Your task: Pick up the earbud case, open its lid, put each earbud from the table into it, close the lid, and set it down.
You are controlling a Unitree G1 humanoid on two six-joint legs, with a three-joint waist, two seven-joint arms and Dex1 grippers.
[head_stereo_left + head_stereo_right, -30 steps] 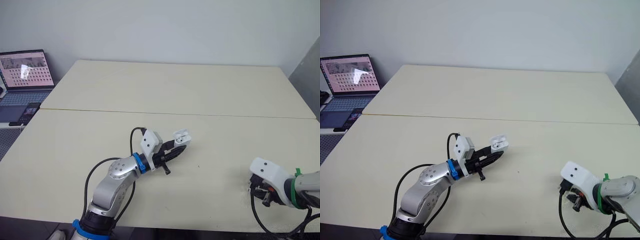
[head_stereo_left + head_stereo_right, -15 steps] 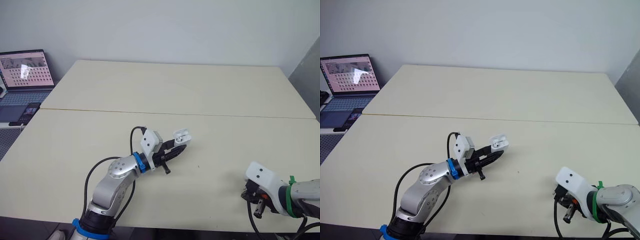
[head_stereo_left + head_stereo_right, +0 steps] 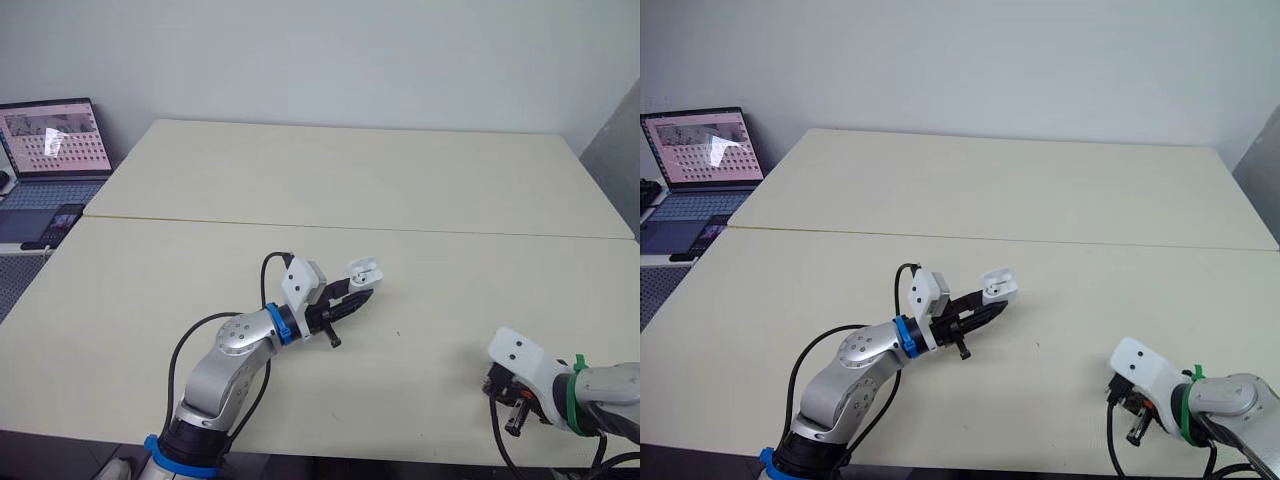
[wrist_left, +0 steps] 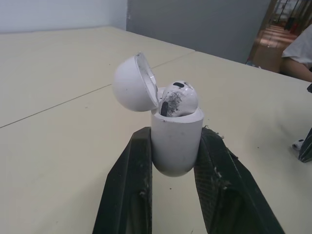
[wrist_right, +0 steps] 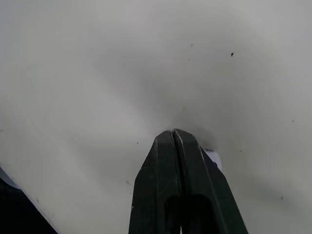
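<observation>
The earbud case (image 4: 175, 144) is held above the table (image 3: 350, 170), close to the middle of its near half, and it stands almost upright between the two black fingers (image 4: 131, 180) of the left gripper (image 3: 354, 296), which are closed on its lower body from both sides. Its lid (image 4: 132, 90) is open and hangs back on the hinge, and one earbud (image 4: 178, 98) sits in the case with its round head showing over the rim. The left arm reaches forward and a little to the right. The right gripper (image 3: 1132, 432) is well apart from the case, near the front edge of the table on the right side, and it points down at the surface. Its fingers (image 5: 161, 161) are pressed together with no gap between them, and a small white piece (image 5: 213, 159) lies on the table just beside their tips; I cannot tell if it is touched. Far to the left, off the table, an open laptop (image 3: 50, 140) stands with its screen lit.
</observation>
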